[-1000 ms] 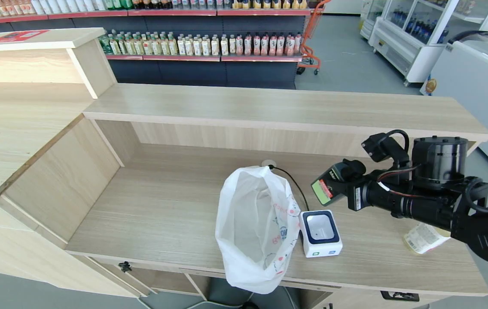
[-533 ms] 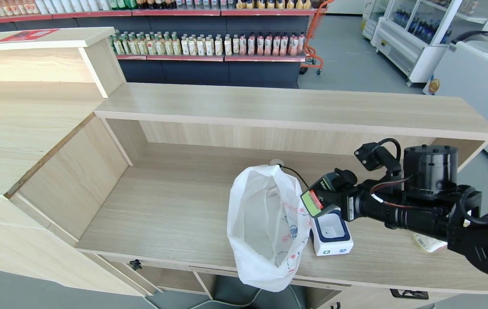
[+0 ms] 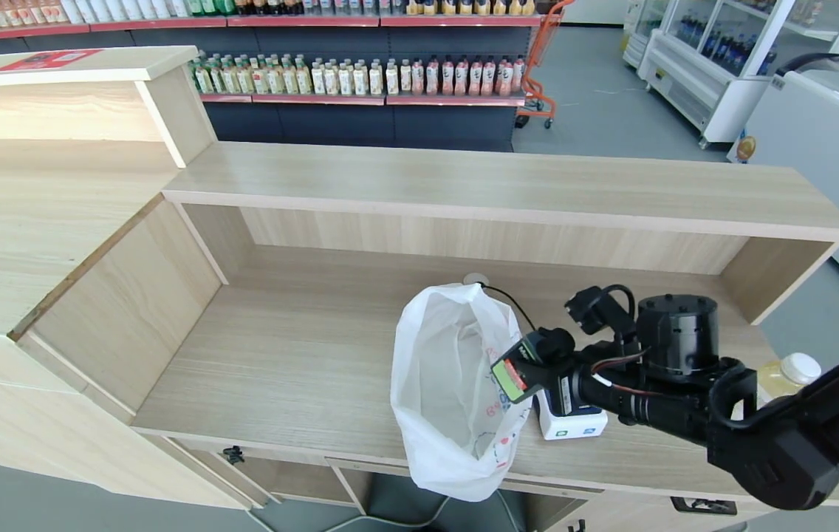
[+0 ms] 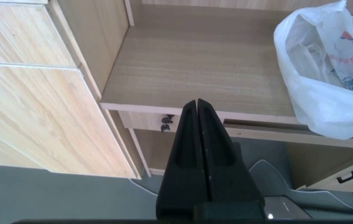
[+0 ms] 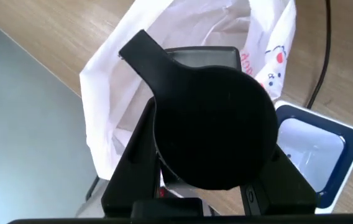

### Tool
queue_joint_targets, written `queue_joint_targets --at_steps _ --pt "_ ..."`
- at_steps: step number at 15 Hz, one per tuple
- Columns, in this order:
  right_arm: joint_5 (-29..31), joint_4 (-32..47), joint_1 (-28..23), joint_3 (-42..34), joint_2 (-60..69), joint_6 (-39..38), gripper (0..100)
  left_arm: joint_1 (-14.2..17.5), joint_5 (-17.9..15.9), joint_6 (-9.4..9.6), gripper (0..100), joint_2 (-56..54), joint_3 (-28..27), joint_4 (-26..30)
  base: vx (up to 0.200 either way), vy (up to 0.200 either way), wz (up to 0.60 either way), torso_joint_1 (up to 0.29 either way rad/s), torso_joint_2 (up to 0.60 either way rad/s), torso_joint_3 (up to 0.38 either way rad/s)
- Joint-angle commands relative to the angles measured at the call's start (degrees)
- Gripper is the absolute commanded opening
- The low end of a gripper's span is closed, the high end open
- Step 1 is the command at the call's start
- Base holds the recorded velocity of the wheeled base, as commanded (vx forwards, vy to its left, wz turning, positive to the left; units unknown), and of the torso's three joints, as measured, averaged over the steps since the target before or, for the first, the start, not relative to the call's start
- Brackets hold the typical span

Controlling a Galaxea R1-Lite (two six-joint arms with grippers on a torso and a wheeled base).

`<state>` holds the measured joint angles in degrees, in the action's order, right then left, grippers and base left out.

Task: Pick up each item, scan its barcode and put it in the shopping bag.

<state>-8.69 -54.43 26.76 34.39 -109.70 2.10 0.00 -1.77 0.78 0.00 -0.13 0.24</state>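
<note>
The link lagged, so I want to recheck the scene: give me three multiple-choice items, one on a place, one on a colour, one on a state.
1. The scanner stands: A. on the counter, right of the shopping bag; B. inside the bag; C. on the upper ledge.
2. The bottle's cap is: A. red; B. white; C. blue.
3. The left gripper is: A. holding the bottle; B. wide open; C. shut, empty.
1 A: it sits beside the bag on the wood. 2 B: the cap shows white. 3 C: its fingers meet, nothing between.
</note>
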Motion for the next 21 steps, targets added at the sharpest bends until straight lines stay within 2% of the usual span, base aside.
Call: queue_joint_targets --at_steps 1,4,14,16,21 --pt "-0.27 -0.32 0.40 -0.55 -4.91 2.03 0 0.00 0.01 0.01 0 0.09 -0.04 0.02 0.000 0.000 0.00 0.000 0.00 0.000" --pt "-0.36 -0.68 0.84 -0.02 -8.60 6.60 0 0.00 0.01 0.01 0 0.09 -0.04 0.02 0.000 0.000 0.00 0.000 0.00 0.000" --pt "-0.19 -0.76 2.77 5.95 -15.63 10.03 0 0.00 0.01 0.01 0 0.09 -0.04 0.02 0.000 0.000 0.00 0.000 0.00 0.000" --pt "-0.01 -0.94 2.69 7.45 -17.39 13.20 0 0.00 0.01 0.01 0 0.09 0.05 0.02 0.000 0.000 0.00 0.000 0.00 0.000" --pt "-0.01 -1.03 2.77 8.24 -19.14 15.57 0 0.00 0.01 0.01 0 0.09 -0.04 0.02 0.000 0.000 0.00 0.000 0.00 0.000"
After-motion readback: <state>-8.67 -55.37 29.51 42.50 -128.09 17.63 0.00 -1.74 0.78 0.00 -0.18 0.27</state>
